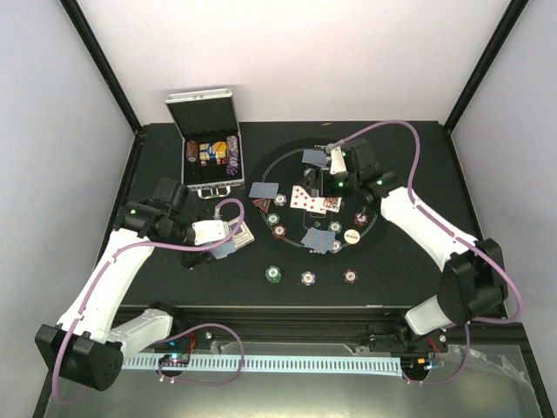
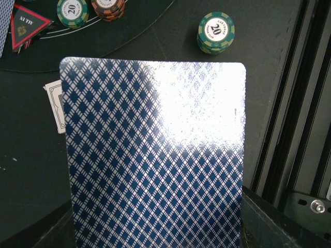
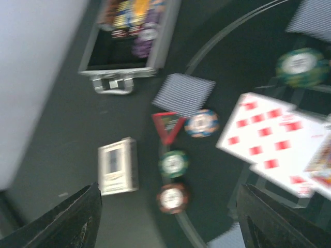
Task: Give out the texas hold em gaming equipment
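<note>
- A deck of cards, blue back up, is pinched in the left gripper point(image 1: 224, 241), just left of the mat point(image 1: 283, 165).
- Its long axis runs straight out from the jaws, and the free short edge points toward the mat's edge.
- Step, I judge: dealing. Next, keep holding it there while the right arm moves in over the mat's centre.
- Right gripper point(image 3: 168, 196) hangs over the mat, fingers wide apart, empty.
</note>
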